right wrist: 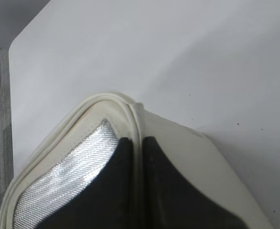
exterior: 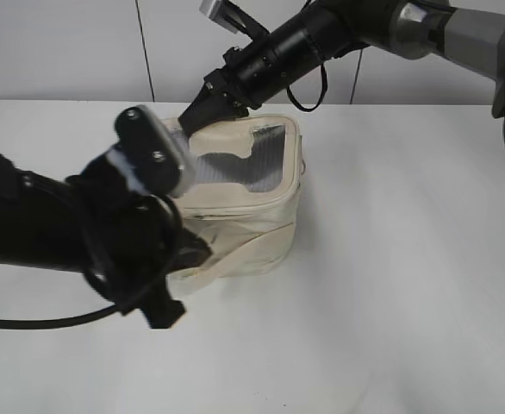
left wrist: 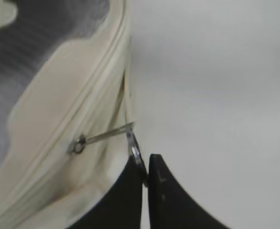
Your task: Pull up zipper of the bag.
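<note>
The cream boxy bag (exterior: 252,233) stands mid-table, its grey mesh top (exterior: 257,159) facing up. In the left wrist view the cream zipper track (left wrist: 90,95) runs round the bag's rim, and a silver pull (left wrist: 104,137) stretches out from its slider to a round ring (left wrist: 134,148). My left gripper (left wrist: 145,164) is shut on that ring at the bag's near side; it also shows in the exterior view (exterior: 179,259). My right gripper (right wrist: 137,143) is shut on the bag's top rim (right wrist: 130,107) at the far corner, seen in the exterior view (exterior: 196,116).
The white table (exterior: 408,259) stretches to the right and front of the bag. A black cable (exterior: 28,323) trails from my left arm along the front left. The table's far corner and grey floor show in the right wrist view (right wrist: 1,95).
</note>
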